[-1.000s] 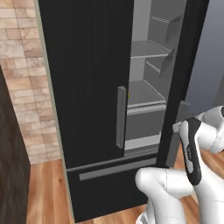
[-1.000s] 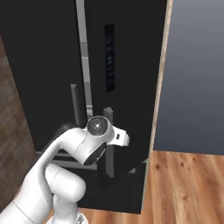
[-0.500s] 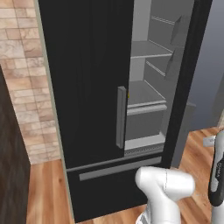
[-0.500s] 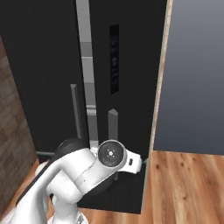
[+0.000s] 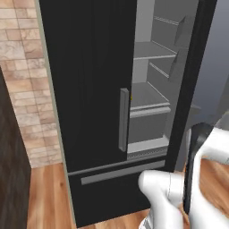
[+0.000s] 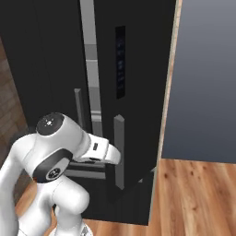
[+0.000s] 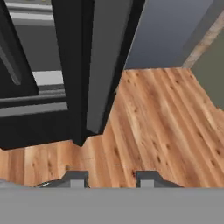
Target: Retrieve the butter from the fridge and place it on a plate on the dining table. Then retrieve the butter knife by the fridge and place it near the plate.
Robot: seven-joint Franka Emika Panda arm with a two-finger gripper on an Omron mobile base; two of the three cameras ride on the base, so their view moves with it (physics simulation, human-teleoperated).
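Fridge (image 5: 89,89): matte black slab, right door ajar, smooth grey shelves inside, flat grey bar handle (image 5: 124,120). Claw (image 7: 109,178) tips apart, empty, over planked wood floor (image 7: 157,127).

The left base view sits behind the arm, looking forward and slightly down at the fridge (image 5: 94,89), close enough to see into its grey shelved inside past the open right door. The right base view faces that door's outer face (image 6: 138,69) from the other side. The hand view looks down, seemingly near the door's lower edge (image 7: 94,100) and wood floor (image 7: 157,127).
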